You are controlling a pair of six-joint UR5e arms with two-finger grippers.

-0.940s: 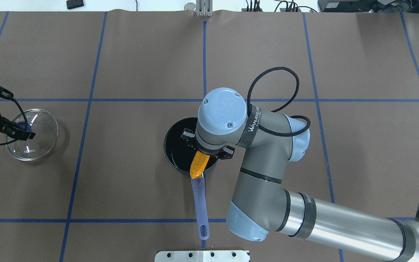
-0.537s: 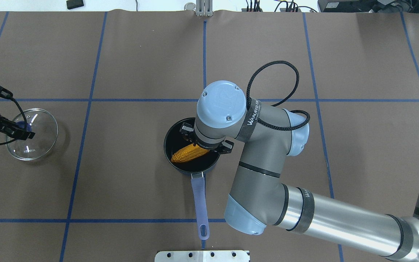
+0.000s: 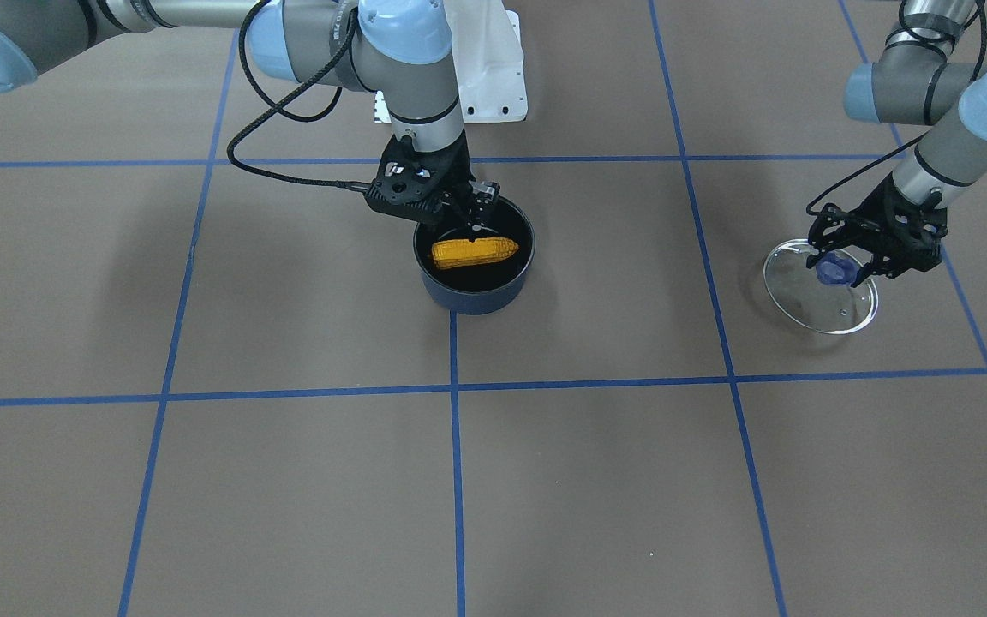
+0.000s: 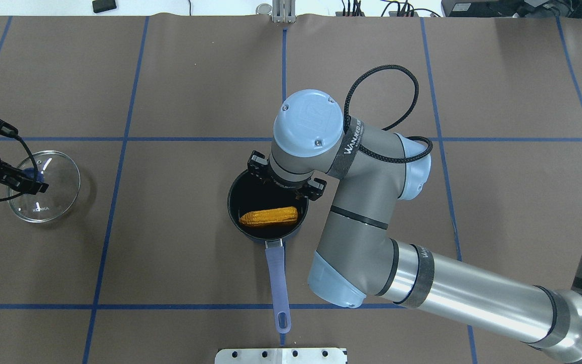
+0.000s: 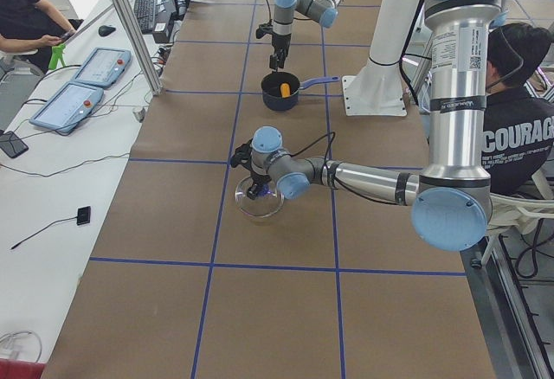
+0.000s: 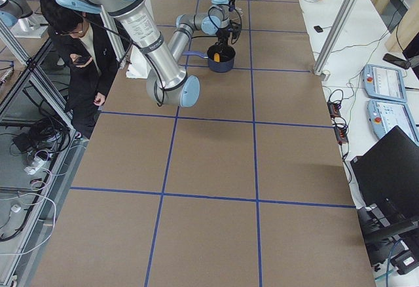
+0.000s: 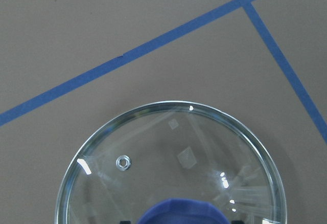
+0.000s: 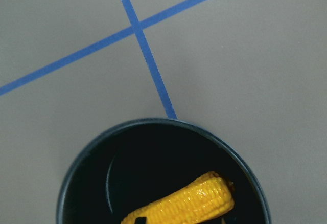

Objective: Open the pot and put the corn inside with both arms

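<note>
Nearest the robot, the handle (image 4: pixel 277 283) points back toward its base. Beyond it the pot (image 4: pixel 243 189) stands open, and the corn (image 4: pixel 269 217) lies flat across the bottom, touching neither gripper. The right gripper (image 3: pixel 459 214) hangs over the pot's far rim with its fingers spread and nothing between them. Well off to the robot's left, the glass lid (image 4: pixel 58 192) is held a little above the table. The left gripper (image 4: pixel 31 182) is pressed onto the lid's blue knob (image 3: pixel 832 270) from both sides, as far as the wrist view shows.

Both parts of the task look done, with the lid off and the corn inside. At most, the lid has to be set down and the arms have to pull away.

A moment earlier the right gripper pinched the corn, which stuck out over the near rim. Then the corn lay slanted in the pot under the gripper. Now it lies level, and the gripper has shifted toward the far rim. The lid and left gripper have not moved.
</note>
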